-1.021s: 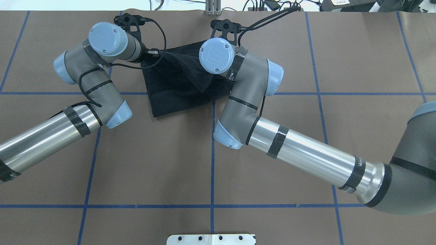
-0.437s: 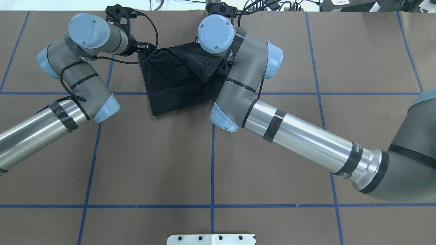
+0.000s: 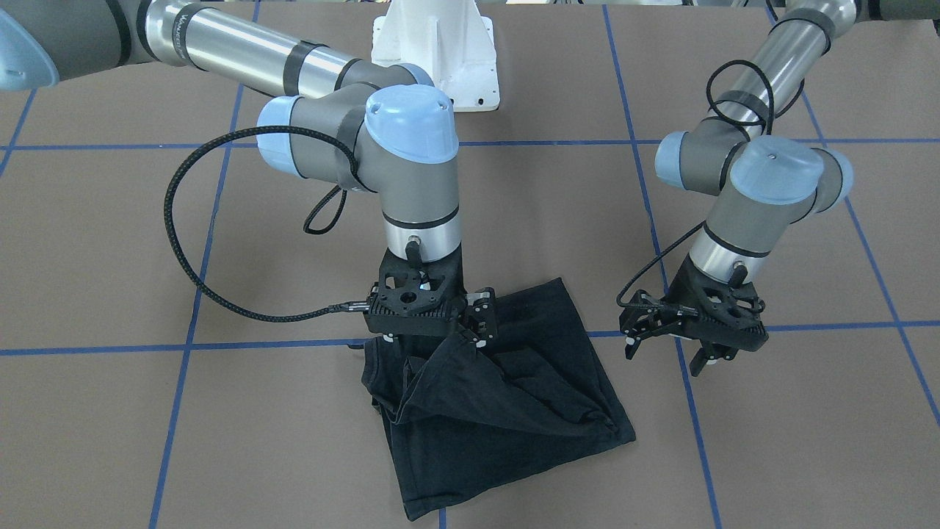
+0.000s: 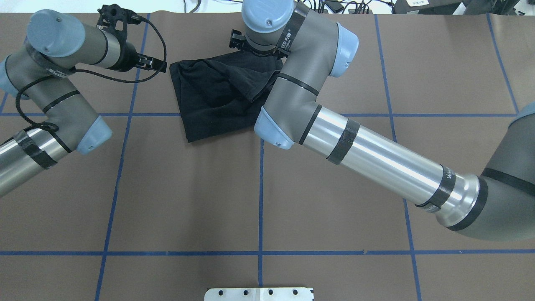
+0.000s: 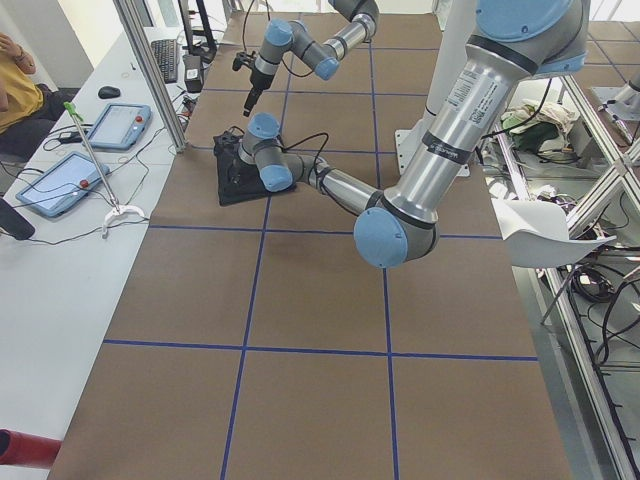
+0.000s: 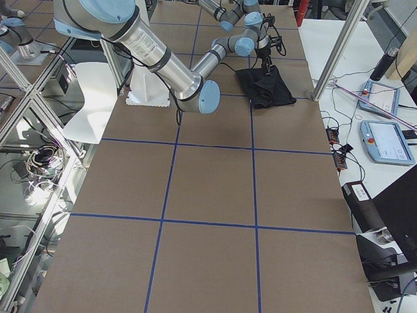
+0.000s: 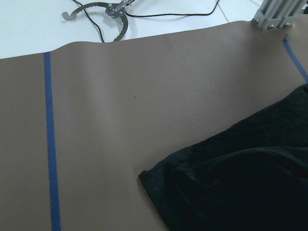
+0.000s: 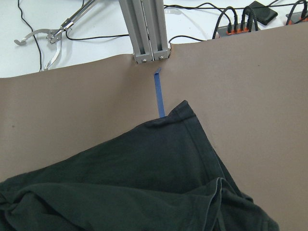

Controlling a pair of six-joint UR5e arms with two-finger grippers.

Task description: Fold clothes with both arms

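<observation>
Hovering beside the rumpled black cotton T-shirt [image 3: 507, 411] on the brown table [image 3: 220, 441], the black two-finger left gripper [image 3: 664, 356] stands spread, empty. The right gripper [image 3: 433, 334], above the shirt, grips no cloth. Mid-fold, probably; next comes regrasping an edge.

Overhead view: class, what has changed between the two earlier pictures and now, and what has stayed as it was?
The left gripper has released the T-shirt's far corner and drawn back to the view's left, clear of the cloth. The right gripper has moved higher; it is open and empty. The T-shirt stays folded in place.
</observation>
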